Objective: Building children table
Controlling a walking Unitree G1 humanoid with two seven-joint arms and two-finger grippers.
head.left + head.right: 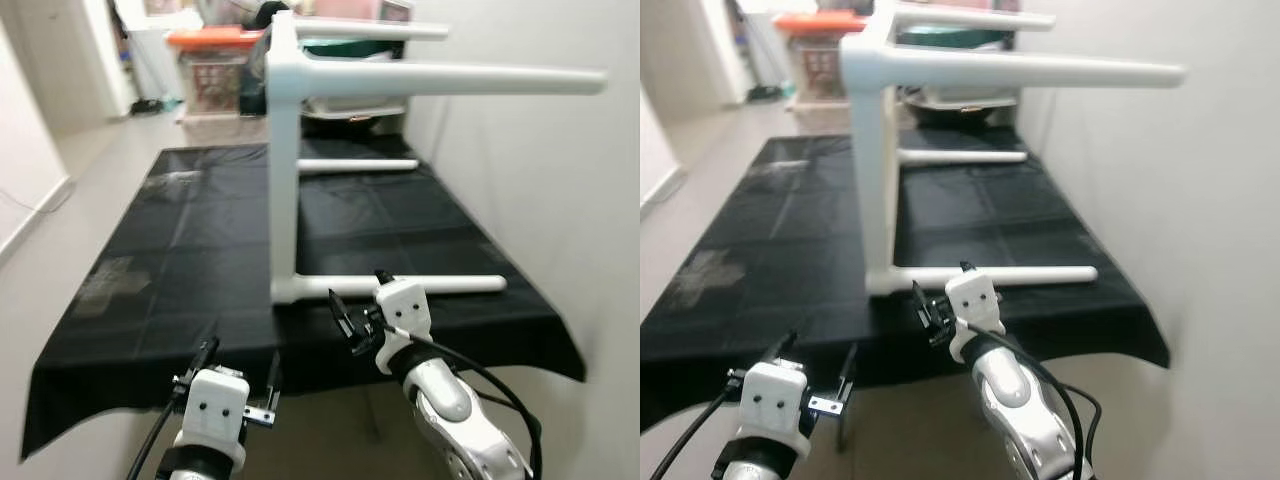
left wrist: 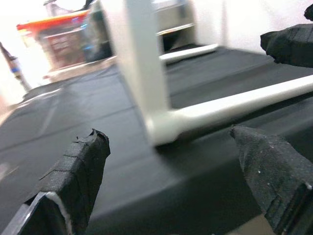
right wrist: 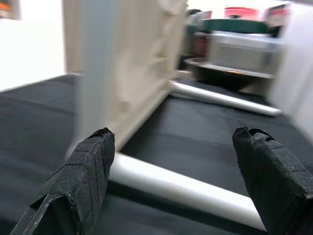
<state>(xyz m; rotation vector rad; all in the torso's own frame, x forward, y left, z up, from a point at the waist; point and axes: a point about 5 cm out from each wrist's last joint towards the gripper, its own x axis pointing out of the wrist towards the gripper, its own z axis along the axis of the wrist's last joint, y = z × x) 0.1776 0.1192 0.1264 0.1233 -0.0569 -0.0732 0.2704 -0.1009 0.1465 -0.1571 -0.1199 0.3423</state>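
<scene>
A white children's table [image 1: 284, 180] lies on its side on a black-covered surface [image 1: 190, 240], with its top standing on edge and its round legs pointing right. The lower near leg [image 1: 440, 285] rests on the black cover, and an upper leg [image 1: 460, 78] sticks out in the air. My right gripper [image 1: 358, 300] is open just in front of the table's lower near corner [image 3: 122, 127], with the leg [image 3: 186, 188] lying below its fingers. My left gripper [image 1: 240, 365] hangs open at the front edge, facing that same corner [image 2: 161, 129] and holding nothing.
A pale wall [image 1: 560, 200] runs close along the right side of the black surface. Stacked storage bins [image 1: 215, 65] and a dark basin [image 3: 230, 73] stand behind the far end. Bare floor [image 1: 60, 240] stretches along the left.
</scene>
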